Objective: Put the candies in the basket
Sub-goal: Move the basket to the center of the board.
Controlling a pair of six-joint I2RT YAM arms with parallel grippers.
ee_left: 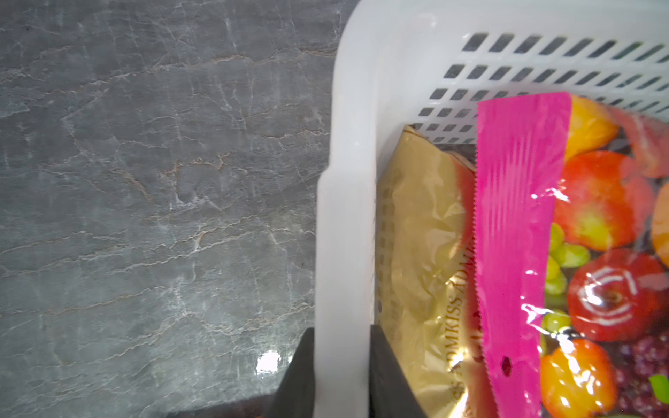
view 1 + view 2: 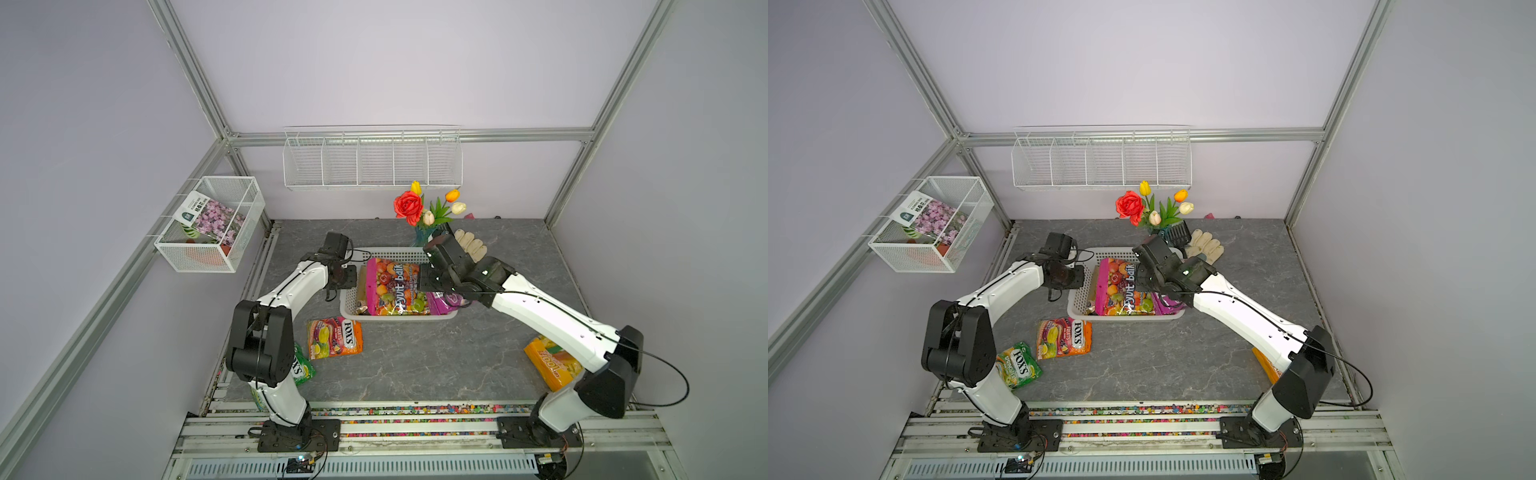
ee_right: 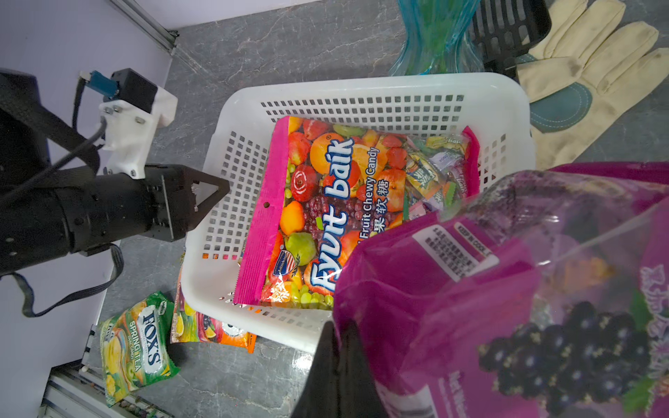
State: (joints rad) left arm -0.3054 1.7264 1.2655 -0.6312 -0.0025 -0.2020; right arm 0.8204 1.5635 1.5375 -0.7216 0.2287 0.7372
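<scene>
On basket (image 1: 344, 217) rim, L fingers (image 1: 392, 376) clamp edge

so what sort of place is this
Probably a robot lab test cell, not a real shop: plain walls in an aluminium frame, the left arm and right arm bolted to a rail, and staged props like the rack and flowers.

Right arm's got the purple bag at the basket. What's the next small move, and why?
Probably open the right gripper: its purple grape bag hangs over the basket end beside the fruit bag, and the left gripper clamps the rim, steadying it.
</scene>
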